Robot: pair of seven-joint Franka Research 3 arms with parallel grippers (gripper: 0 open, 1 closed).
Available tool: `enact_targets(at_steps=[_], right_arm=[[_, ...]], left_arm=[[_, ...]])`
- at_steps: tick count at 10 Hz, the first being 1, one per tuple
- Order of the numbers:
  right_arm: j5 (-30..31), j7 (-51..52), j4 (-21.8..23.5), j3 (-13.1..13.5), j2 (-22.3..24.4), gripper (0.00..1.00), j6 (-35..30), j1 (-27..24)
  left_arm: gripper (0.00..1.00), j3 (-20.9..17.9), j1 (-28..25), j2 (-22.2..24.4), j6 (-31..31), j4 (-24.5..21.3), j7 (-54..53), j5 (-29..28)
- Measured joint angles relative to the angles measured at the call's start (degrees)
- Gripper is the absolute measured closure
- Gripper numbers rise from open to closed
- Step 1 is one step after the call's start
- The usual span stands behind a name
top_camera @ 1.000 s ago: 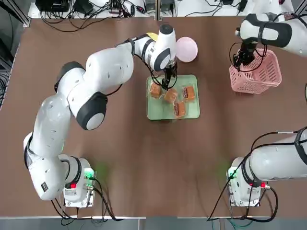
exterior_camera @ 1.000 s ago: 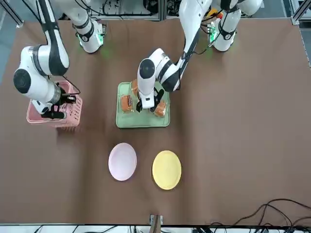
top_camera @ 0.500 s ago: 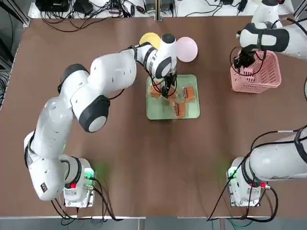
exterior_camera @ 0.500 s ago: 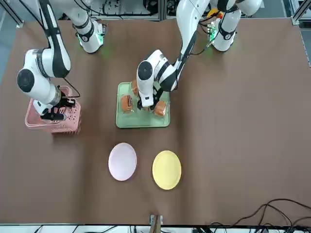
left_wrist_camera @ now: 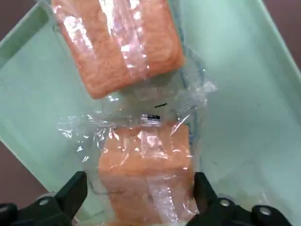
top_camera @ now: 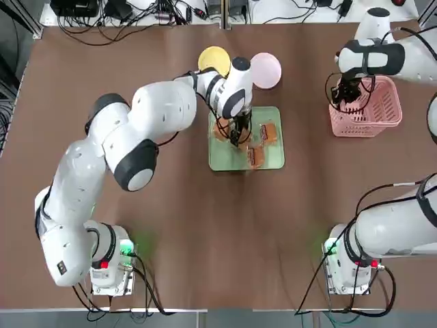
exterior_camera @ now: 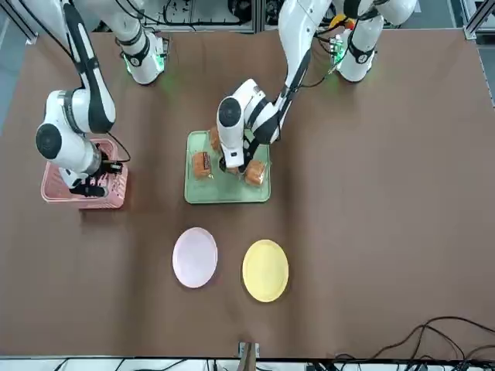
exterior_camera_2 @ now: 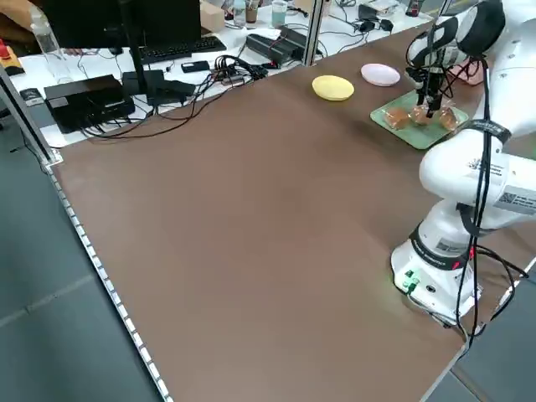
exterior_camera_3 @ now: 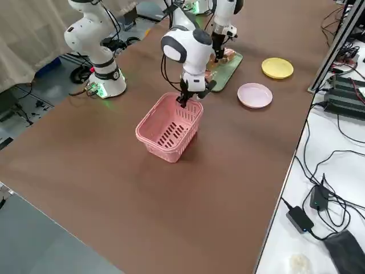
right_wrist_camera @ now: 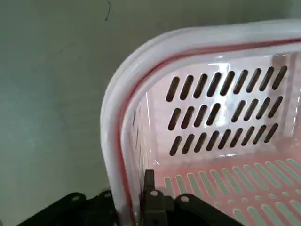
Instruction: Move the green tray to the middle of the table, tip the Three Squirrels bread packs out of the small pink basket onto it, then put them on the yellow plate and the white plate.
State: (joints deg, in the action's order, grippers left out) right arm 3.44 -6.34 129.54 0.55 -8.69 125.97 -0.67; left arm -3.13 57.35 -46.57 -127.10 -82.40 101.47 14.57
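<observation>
Over the green tray [top_camera: 272,158], left claw [left_wrist_camera: 136,207] wide open astride a bread pack [left_wrist_camera: 146,174]; right claw [right_wrist_camera: 127,207] astride the pink basket [top_camera: 379,102] rim, grip unclear

- Four Three Squirrels bread packs [top_camera: 248,137], centre of the top view
- One green tray [top_camera: 272,158]
- One small pink basket [top_camera: 379,109], upper right
- One yellow plate [top_camera: 212,58]
- One white plate [top_camera: 267,70]
- Two robot arms

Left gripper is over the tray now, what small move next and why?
Probably close the left gripper on the bread pack lying between its open fingers on the green tray. The yellow plate and the white plate hold nothing yet.
</observation>
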Motion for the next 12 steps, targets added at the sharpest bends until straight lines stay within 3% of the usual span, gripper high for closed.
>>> enact_targets(at_steps=[2,5,7,10,12], right_arm=[[0.0,0.0,-2.0,0.0,0.0,0.51,-1.0,0.0],[0.1,0.0,-15.0,-0.2,0.6,0.06,-12.7,0.0],[0.1,0.0,-27.0,-0.4,1.0,0.04,-19.2,0.0],[-3.1,0.0,-44.9,0.4,1.4,0.02,-37.4,-0.1],[-4.3,1.0,-50.0,2.2,1.7,0.02,-45.2,-0.3]], left_arm=[[0.0,0.0,0.0,-1.1,-1.5,0.0,0.0,0.0],[0.03,-0.3,0.0,-1.3,-1.8,0.1,0.0,0.0],[0.32,-0.6,-0.4,-1.3,-2.0,0.6,-0.4,0.0],[0.48,-1.3,-0.6,0.0,-1.5,1.4,-4.0,-0.2],[0.48,-1.9,-0.7,4.0,4.6,1.5,-10.0,-0.8]])
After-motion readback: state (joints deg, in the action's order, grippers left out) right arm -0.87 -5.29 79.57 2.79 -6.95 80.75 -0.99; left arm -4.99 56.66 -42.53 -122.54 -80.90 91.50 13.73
